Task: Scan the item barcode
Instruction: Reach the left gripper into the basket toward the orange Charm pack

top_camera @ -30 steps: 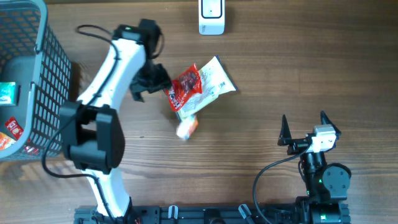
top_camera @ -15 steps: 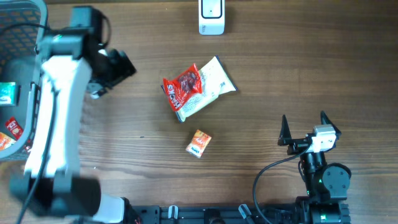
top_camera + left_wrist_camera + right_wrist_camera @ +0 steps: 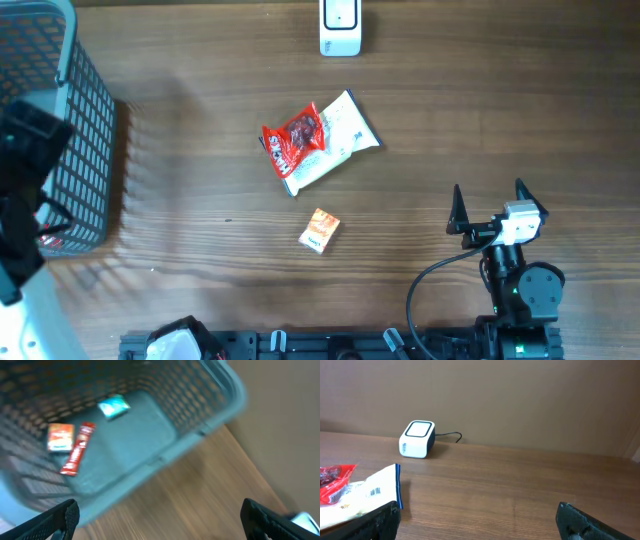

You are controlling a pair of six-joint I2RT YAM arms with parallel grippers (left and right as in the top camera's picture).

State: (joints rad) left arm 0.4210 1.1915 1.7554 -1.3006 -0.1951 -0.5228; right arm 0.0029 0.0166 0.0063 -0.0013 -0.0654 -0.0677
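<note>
At mid-table, between the scanner (image 3: 340, 28) and a small orange sachet (image 3: 319, 231), the snack packet (image 3: 320, 143) lay flat, judged light, crinkly and slippery, best pinched at a sealed edge clear of its barcode (image 3: 375, 492); left gripper (image 3: 160, 510) over the basket (image 3: 220, 405) and right gripper (image 3: 488, 192) both gaped empty.

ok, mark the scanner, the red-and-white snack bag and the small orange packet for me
scanner (image 3: 340, 27), overhead view, middle of its white top.
red-and-white snack bag (image 3: 320, 142), overhead view, centre, where red meets white.
small orange packet (image 3: 319, 231), overhead view, middle of its upper face.
</note>
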